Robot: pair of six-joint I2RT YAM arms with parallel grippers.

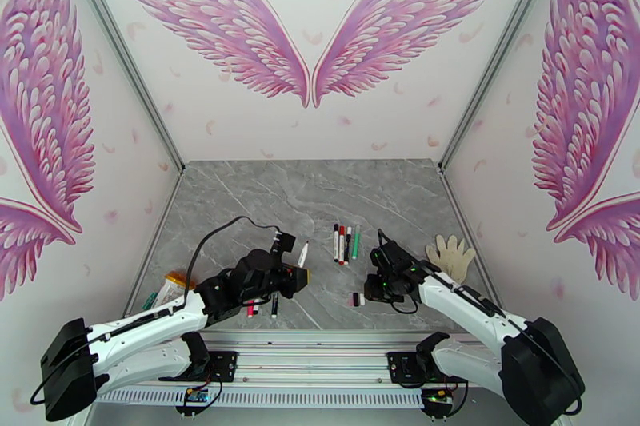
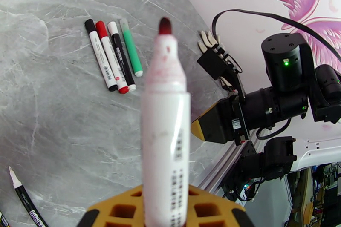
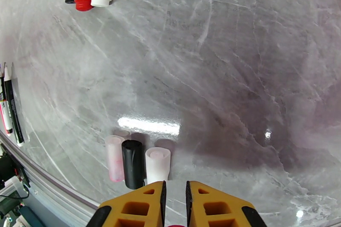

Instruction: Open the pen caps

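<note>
Barcode-labelled pen (image 2: 165, 138) clamped in left fingers (image 2: 121, 211); right fingers (image 3: 138, 206) nearly closed, print unreadable.

Glossy marble-look table (image 3: 238, 74), smooth plastic pen caps (image 3: 133, 164)

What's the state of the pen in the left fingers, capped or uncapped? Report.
Uncapped: the pen shows a bare dark-red tip with nothing over it.

pens (image 1: 346, 243) behind caps (image 1: 358, 300) | glove (image 1: 452, 256) right of both
</note>
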